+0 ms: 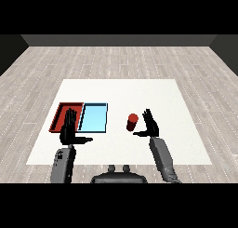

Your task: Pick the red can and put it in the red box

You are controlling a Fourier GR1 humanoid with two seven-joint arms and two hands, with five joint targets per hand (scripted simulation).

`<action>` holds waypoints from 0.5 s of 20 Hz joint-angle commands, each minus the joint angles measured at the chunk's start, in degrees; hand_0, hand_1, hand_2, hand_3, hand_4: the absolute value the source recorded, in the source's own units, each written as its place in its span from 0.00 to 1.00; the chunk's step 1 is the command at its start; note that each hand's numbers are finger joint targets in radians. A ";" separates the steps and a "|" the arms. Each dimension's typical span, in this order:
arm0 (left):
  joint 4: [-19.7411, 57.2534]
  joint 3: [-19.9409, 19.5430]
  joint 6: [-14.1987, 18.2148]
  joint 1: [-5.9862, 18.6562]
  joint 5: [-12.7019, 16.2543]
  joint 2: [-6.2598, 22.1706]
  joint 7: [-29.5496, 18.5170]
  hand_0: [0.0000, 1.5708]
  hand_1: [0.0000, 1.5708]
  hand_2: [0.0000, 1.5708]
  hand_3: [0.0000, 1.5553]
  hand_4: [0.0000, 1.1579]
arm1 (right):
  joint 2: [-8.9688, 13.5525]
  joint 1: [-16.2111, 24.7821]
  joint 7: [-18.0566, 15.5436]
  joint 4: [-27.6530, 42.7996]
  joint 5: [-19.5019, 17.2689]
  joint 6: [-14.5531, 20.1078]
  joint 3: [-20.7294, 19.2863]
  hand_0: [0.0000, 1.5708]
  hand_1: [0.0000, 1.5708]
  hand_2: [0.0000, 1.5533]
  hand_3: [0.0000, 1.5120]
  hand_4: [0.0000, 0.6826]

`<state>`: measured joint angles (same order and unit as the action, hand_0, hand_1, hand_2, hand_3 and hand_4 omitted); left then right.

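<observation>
Because the fingers (148, 115) of the right hand (150, 125) stood straight and spread, with the thumb reaching out toward the left of the frame, I read that hand as open and holding nothing, set up for a side-on grasp. The red can (132, 122) stood upright on the worktop (139, 90) just to the left of that hand, right of the frame's centre; I could not tell whether the thumb touched it or stopped short. The left hand (69, 129), lower left of the frame, was likewise open, fingers up and thumb out to the right, carrying nothing; I judged it parked clear of the work. It overlapped the near edge of the red tray (59, 114), so that edge and part of the floor were hidden from me. The light blue tray (94, 117) lay beside the red one, between it and the can, so I judged the carry would have to cross it. The can's far side, and any label, I could not make out.
</observation>
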<state>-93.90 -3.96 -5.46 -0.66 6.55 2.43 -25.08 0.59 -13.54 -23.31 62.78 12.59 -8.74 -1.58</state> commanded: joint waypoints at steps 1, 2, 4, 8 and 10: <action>0.21 1.42 1.82 1.96 -0.70 -1.44 2.04 0.00 0.00 0.00 0.00 0.00 | -0.56 0.07 -0.30 -0.34 2.25 1.96 3.84 0.00 0.00 0.00 0.00 0.00; 1.75 0.47 0.87 1.86 -0.33 -0.69 -0.07 0.00 0.00 0.00 0.00 0.00 | -0.36 -1.24 1.32 -0.08 1.91 0.49 -0.56 0.00 0.00 0.00 0.00 0.00; 0.49 -1.68 -2.77 0.71 2.20 2.66 1.50 0.00 0.00 0.00 0.00 0.00 | 0.05 -9.35 -3.39 -12.10 1.18 -0.74 -2.65 0.00 0.00 0.00 0.00 0.00; 4.77 -0.39 0.34 4.61 0.65 -0.48 -0.51 0.00 0.00 0.00 0.00 0.00 | -0.13 -3.82 0.00 -4.24 2.71 0.17 0.30 0.00 0.00 0.00 0.00 0.00; 3.38 -0.47 -2.16 0.93 1.59 0.27 -2.25 0.00 0.00 0.00 0.00 0.00 | -0.58 -3.57 1.07 -2.73 5.35 4.68 5.30 0.00 0.00 0.00 0.00 0.00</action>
<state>-92.87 -3.91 -5.95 0.28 7.10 2.41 -25.32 0.16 -16.87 -22.98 59.62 15.95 -6.73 0.52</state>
